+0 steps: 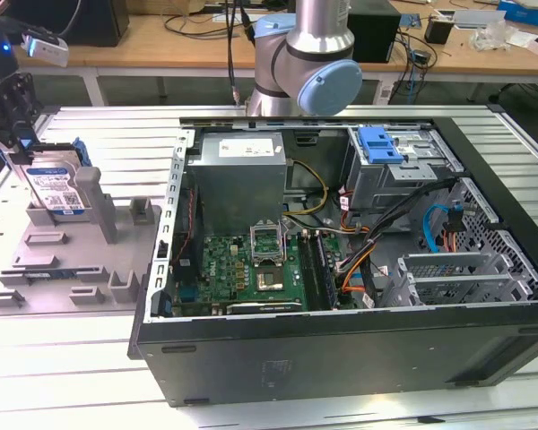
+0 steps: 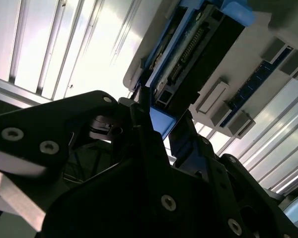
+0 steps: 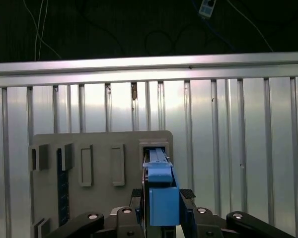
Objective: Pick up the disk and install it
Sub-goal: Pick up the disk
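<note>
The black fingers were closed narrowly on the blue plastic bracket of the flat silver-grey disk, one finger on each side of its edge, as both wrist views showed. The ribbed aluminium table carried a grey plastic holder plate. Just beside that plate, on the exterior view's right, lay a black computer case with its side open. The disk, blue-and-white label showing, stood upright in a slot of the plate, near the plate's far corner on the exterior view's left, with the fingers above.
</note>
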### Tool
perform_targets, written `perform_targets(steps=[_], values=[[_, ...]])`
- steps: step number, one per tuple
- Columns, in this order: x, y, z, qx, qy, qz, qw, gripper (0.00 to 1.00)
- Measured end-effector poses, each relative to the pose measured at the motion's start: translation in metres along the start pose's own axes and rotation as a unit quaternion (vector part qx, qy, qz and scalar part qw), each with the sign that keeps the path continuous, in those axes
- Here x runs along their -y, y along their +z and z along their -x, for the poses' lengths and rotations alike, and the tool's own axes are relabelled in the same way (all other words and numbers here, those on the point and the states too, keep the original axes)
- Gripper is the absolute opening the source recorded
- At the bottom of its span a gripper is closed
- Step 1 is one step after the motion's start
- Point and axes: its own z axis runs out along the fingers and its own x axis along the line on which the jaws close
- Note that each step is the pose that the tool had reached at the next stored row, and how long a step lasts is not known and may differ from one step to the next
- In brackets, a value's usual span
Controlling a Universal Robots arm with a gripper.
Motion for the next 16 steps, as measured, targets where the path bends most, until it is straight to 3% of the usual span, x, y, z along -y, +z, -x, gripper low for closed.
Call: perform_targets(steps=[16], values=[[-0.0004,0.0101,0.0002,0.0000,0.000,0.0000,1.0000,0.42]])
